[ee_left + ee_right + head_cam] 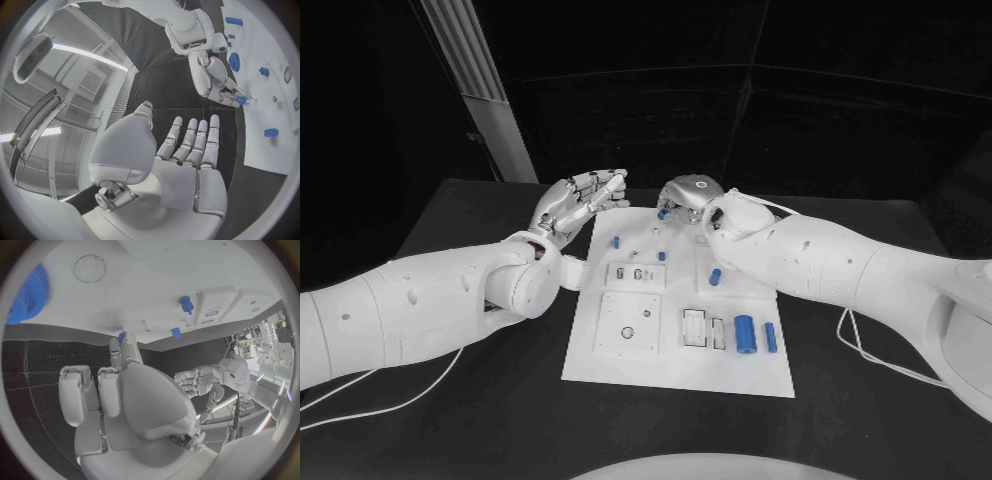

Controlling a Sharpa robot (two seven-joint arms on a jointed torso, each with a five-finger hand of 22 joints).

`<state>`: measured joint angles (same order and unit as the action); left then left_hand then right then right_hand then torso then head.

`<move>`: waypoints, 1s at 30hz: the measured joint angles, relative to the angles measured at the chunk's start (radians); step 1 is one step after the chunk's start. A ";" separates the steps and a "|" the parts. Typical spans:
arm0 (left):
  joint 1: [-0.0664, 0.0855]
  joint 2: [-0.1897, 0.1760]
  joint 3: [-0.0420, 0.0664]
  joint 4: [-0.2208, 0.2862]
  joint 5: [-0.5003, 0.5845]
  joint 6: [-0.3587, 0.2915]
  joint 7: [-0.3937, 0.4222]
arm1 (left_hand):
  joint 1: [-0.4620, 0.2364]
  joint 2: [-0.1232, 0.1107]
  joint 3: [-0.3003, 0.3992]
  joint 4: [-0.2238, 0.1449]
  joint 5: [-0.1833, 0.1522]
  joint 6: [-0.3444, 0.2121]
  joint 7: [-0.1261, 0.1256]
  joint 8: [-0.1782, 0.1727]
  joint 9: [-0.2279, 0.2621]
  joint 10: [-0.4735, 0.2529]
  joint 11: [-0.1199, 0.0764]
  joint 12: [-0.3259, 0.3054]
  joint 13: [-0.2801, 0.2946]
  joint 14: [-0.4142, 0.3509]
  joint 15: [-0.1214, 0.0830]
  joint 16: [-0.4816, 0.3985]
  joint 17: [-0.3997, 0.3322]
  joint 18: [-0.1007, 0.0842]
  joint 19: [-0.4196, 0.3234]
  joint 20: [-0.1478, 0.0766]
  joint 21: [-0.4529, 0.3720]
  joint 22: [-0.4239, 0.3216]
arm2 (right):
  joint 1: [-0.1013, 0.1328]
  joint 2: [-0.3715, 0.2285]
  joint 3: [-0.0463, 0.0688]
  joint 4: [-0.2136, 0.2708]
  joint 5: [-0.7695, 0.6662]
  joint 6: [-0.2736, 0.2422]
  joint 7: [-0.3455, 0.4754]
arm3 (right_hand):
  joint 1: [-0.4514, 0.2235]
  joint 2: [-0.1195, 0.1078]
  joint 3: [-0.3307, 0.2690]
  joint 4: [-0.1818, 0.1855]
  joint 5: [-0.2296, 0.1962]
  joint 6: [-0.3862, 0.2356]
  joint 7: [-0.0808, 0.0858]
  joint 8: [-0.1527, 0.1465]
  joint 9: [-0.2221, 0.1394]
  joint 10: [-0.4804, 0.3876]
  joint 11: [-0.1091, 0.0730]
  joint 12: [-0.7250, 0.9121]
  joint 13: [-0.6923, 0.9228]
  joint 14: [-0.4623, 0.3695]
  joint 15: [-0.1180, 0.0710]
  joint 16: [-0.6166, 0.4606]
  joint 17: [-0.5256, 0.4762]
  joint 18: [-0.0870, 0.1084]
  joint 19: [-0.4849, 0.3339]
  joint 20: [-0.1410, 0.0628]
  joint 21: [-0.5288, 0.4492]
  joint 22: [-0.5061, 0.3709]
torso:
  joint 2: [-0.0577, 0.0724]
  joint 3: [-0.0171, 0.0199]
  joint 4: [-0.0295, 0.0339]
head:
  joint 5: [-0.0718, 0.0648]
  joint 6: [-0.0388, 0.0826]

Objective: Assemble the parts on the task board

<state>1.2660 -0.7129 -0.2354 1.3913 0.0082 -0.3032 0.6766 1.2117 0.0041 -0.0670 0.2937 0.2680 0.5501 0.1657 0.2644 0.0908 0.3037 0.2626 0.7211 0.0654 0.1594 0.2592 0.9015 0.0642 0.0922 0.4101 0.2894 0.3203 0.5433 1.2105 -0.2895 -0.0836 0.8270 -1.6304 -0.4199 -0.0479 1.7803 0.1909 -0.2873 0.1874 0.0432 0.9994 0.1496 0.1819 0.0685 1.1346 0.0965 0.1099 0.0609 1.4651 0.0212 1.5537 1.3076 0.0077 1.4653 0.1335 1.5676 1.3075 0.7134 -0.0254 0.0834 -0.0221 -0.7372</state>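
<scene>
The right hand [689, 196] hovers over the far edge of the white task board [678, 375], fingertips pinching what appears to be a small blue part [240, 100], though it is tiny and partly hidden. The left hand [577, 205] floats just beyond the board's far left corner, fingers straight, holding nothing. More blue parts [746, 334] lie on the board's near right area. No writing is legible.
</scene>
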 measured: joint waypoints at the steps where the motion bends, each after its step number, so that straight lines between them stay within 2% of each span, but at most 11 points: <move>1: 0.000 0.000 0.000 0.000 0.000 0.000 0.000 | 0.000 0.000 0.000 0.000 0.000 0.000 0.000 0.000 0.000 0.000 0.000 0.000 0.000 0.000 0.000 0.000 0.000 0.000 0.000 0.000 0.000 0.000 | 0.000 0.001 0.000 -0.001 0.000 0.001 0.000 | 0.000 0.000 0.000 0.000 0.000 0.000 0.000 0.000 0.000 0.000 0.000 0.000 0.000 0.000 0.000 0.000 0.000 0.000 0.000 0.000 0.000 0.000 | 0.000 0.0000 0.0000 | 0.000 0.000; 6: 0.000 0.000 0.000 -0.001 0.000 0.000 0.000 | 0.000 0.000 0.000 0.000 0.000 -0.004 0.004 0.000 -0.001 0.000 0.000 0.000 0.000 0.000 0.000 0.000 0.000 0.000 0.000 0.000 0.000 0.000 | 0.000 0.005 0.000 -0.007 0.000 0.008 -0.001 | 0.000 0.000 -0.003 0.003 0.000 -0.010 0.001 -0.015 -0.002 0.000 0.000 -0.014 0.000 0.001 0.001 0.000 0.000 0.000 0.000 0.000 0.000 0.000 | 0.000 0.0000 0.0000 | 0.001 -0.001; 8: 0.000 0.000 0.000 -0.001 0.000 0.000 0.000 | 0.000 0.000 0.000 0.000 0.000 -0.004 0.004 0.000 -0.001 0.000 0.000 0.000 0.000 0.000 0.000 0.000 0.000 0.000 0.000 0.000 0.000 0.000 | 0.000 0.006 0.000 -0.009 0.000 0.011 -0.001 | 0.000 0.000 -0.005 0.005 0.000 -0.019 0.004 -0.021 -0.003 -0.008 0.007 -0.023 0.000 0.004 0.004 0.000 0.000 0.000 0.000 0.000 0.000 0.000 | 0.000 0.0000 0.0000 | 0.002 -0.002; 10: 0.000 0.001 0.000 -0.001 0.000 0.000 0.000 | 0.000 0.000 0.000 0.000 0.000 -0.004 0.004 0.000 -0.001 0.000 0.000 0.000 0.000 0.000 0.000 0.000 0.000 0.000 0.000 0.000 0.000 0.000 | 0.000 0.006 0.000 -0.011 0.000 0.013 -0.002 | 0.000 0.000 -0.009 0.009 0.000 -0.027 0.005 -0.031 -0.004 -0.018 0.003 -0.033 0.000 0.001 0.006 0.000 0.000 0.000 0.000 0.000 0.000 0.000 | 0.000 0.0000 0.0000 | 0.002 -0.003; 13: 0.000 0.001 0.000 -0.001 0.000 0.001 0.000 | 0.000 0.000 0.000 0.000 0.000 -0.004 0.004 0.000 -0.001 0.000 0.000 0.000 0.000 0.000 0.000 0.000 0.000 0.000 0.000 0.000 0.000 0.000 | 0.000 0.007 0.000 -0.012 0.000 0.018 -0.002 | 0.000 0.000 -0.012 0.012 0.000 -0.040 0.007 -0.039 -0.004 -0.028 0.005 -0.039 0.000 0.000 0.008 0.000 0.000 0.000 0.000 0.000 0.000 0.000 | 0.000 0.0000 0.0000 | 0.002 -0.004; 18: 0.000 0.001 0.000 -0.002 0.000 0.001 0.000 | 0.000 0.000 0.000 0.000 0.000 -0.004 0.004 0.000 -0.001 0.000 0.000 0.000 0.000 0.000 0.000 0.000 0.000 0.000 0.000 0.000 0.000 0.000 | -0.001 0.007 0.000 -0.012 0.000 0.025 -0.005 | -0.001 -0.001 -0.019 0.025 0.000 -0.069 -0.003 -0.062 -0.005 -0.053 0.006 -0.049 0.000 0.000 0.008 0.000 0.000 0.000 0.000 0.000 0.000 0.000 | 0.000 -0.0002 -0.0003 | 0.002 -0.005; 21: 0.000 0.001 0.000 -0.002 0.000 0.001 0.000 | 0.000 0.000 0.000 0.000 0.000 -0.004 0.004 0.000 -0.001 0.000 0.000 0.000 0.000 0.000 0.000 0.000 0.000 0.000 0.000 0.000 0.000 0.000 | -0.001 0.007 0.000 -0.012 0.000 0.027 -0.006 | -0.005 -0.003 -0.025 0.031 0.000 -0.102 -0.010 -0.082 -0.006 -0.075 0.012 -0.049 0.000 0.002 0.010 0.000 0.000 0.000 0.002 0.002 0.000 0.000 | 0.000 -0.0002 -0.0005 | 0.002 -0.006; 23: 0.000 0.001 0.000 -0.002 0.000 0.001 0.000 | 0.000 0.000 0.000 0.000 0.000 -0.004 0.004 0.000 -0.001 0.000 0.000 0.000 0.000 0.000 0.000 0.000 0.000 0.000 0.000 0.000 0.000 0.000 | -0.001 0.007 0.000 -0.011 0.000 0.027 -0.006 | -0.018 0.010 -0.033 0.038 0.000 -0.134 -0.015 -0.102 -0.006 -0.098 0.018 -0.049 0.000 0.000 0.018 0.000 0.000 0.000 0.000 0.008 0.000 0.000 | 0.000 -0.0002 -0.0006 | 0.003 -0.006; 25: 0.000 0.001 0.000 -0.002 0.000 0.002 0.000 | 0.000 0.000 0.000 0.000 0.000 -0.004 0.004 0.000 -0.001 0.000 0.000 0.000 0.000 0.000 0.000 0.000 0.000 0.000 0.000 0.000 0.000 0.000 | -0.001 0.006 0.000 -0.009 0.000 0.027 -0.007 | -0.043 0.008 -0.041 0.047 0.000 -0.198 -0.016 -0.120 -0.009 -0.120 0.025 -0.049 0.000 0.000 0.022 0.000 0.000 0.000 0.002 0.013 0.000 0.000 | 0.000 -0.0003 -0.0006 | 0.003 -0.007; 28: 0.000 0.001 0.000 -0.003 0.000 0.002 0.000 | 0.003 0.003 0.000 0.000 0.000 -0.007 0.000 0.003 -0.001 0.000 0.000 0.000 0.000 0.000 0.000 0.000 0.000 0.000 0.000 0.000 0.000 0.000 | -0.001 -0.002 0.000 0.003 0.000 0.021 -0.008 | -0.076 -0.009 -0.051 0.056 0.000 -0.294 -0.004 -0.125 -0.012 -0.144 0.036 -0.049 0.001 0.001 0.031 0.000 0.000 0.000 0.002 0.021 0.000 0.000 | 0.000 -0.0003 -0.0006 | 0.002 -0.007; 30: 0.000 0.001 0.000 -0.005 0.000 0.002 0.000 | 0.004 0.004 0.000 0.000 0.000 -0.007 0.000 0.004 -0.001 0.000 0.000 0.000 0.000 0.000 0.000 0.000 0.000 0.000 0.000 0.000 0.000 -0.001 | -0.001 -0.015 0.000 0.020 0.000 0.010 -0.008 | -0.099 -0.019 -0.054 0.060 0.000 -0.289 0.017 -0.124 -0.009 -0.151 0.043 -0.049 0.003 0.000 0.036 0.000 0.000 0.000 0.000 0.026 0.000 0.000 | 0.000 -0.0003 -0.0006 | 0.002 -0.006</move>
<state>1.2662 -0.7114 -0.2354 1.3863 0.0081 -0.3010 0.6766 1.2156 0.0081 -0.0670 0.2937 0.2679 0.5430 0.1656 0.2683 0.0899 0.3037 0.2626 0.7211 0.0654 0.1594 0.2592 0.9015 0.0643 0.0922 0.4101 0.2894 0.3203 0.5424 1.2097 -0.3047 -0.0838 0.8467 -1.6307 -0.4096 -0.0562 1.6815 0.1722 -0.3416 0.2472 0.0434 0.7104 0.1669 0.0581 0.0592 0.9838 0.1395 0.0614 0.0637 1.4653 0.0577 1.5537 1.3074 0.0075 1.4655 0.1592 1.5676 1.3074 0.7132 -0.0257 0.0828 -0.0198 -0.7434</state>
